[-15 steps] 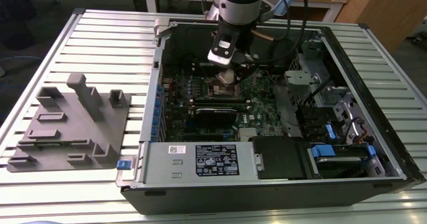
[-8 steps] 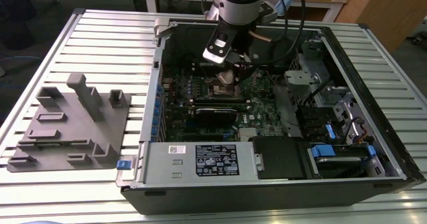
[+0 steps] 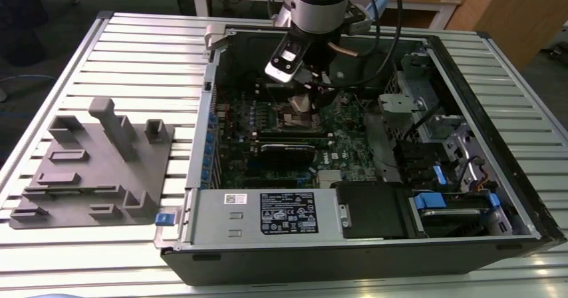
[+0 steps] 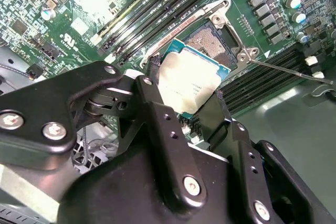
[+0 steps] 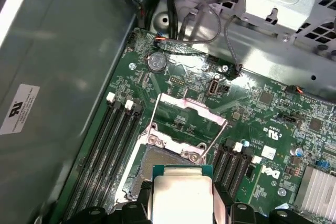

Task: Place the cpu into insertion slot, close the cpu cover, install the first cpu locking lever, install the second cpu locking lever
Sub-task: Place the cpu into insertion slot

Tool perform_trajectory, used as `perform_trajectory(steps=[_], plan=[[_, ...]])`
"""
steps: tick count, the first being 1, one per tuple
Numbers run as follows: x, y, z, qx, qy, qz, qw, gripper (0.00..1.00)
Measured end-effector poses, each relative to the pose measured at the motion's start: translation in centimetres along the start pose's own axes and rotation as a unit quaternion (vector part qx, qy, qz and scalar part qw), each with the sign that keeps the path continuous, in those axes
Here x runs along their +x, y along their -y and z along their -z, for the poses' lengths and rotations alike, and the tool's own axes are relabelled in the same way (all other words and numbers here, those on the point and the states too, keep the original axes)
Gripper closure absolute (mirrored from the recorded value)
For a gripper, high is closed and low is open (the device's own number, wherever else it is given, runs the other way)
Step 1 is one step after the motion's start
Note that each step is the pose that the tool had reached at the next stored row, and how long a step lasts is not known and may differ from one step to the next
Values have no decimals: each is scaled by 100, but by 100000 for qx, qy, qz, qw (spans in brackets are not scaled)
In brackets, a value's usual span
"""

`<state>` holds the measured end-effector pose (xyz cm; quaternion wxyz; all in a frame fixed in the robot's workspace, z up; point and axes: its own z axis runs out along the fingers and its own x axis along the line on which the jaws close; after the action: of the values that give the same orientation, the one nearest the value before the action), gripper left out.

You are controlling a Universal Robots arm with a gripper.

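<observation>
The cpu is a small square chip with a dull silver face, and my gripper is shut on it, one black finger on each side. It hangs tilted just above the insertion slot, whose brownish-gold centre lies bare. In the first wrist view the cpu sits at the near edge of the insertion slot. The cpu cover stands swung open beyond it, with a thin wire lever raised on each side. In the exterior view the gripper hovers over the green board inside the case.
Memory slots flank the socket on both sides. A long black card lies across the board nearer the case front. Drive cages and cables fill the exterior view's right. A grey fixture block sits on the table outside the case.
</observation>
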<state>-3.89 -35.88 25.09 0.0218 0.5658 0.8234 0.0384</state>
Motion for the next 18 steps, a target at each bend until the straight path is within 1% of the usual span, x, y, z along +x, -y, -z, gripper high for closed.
perform_trajectory(steps=[3,4,6,9,11,13,16,18], plan=[[0,0,0,-2,18,-194,100000,46],[0,0,-1,-11,63,-740,99997,46],[0,0,-3,-25,218,-2524,99968,46],[0,0,-6,-41,462,-5262,99860,46],[0,1,-8,-55,623,-7052,99749,46],[0,1,-11,-66,782,-8834,99606,46],[0,1,-14,-89,1021,-11564,99324,46],[0,1,-17,-97,1182,-13340,99099,46]])
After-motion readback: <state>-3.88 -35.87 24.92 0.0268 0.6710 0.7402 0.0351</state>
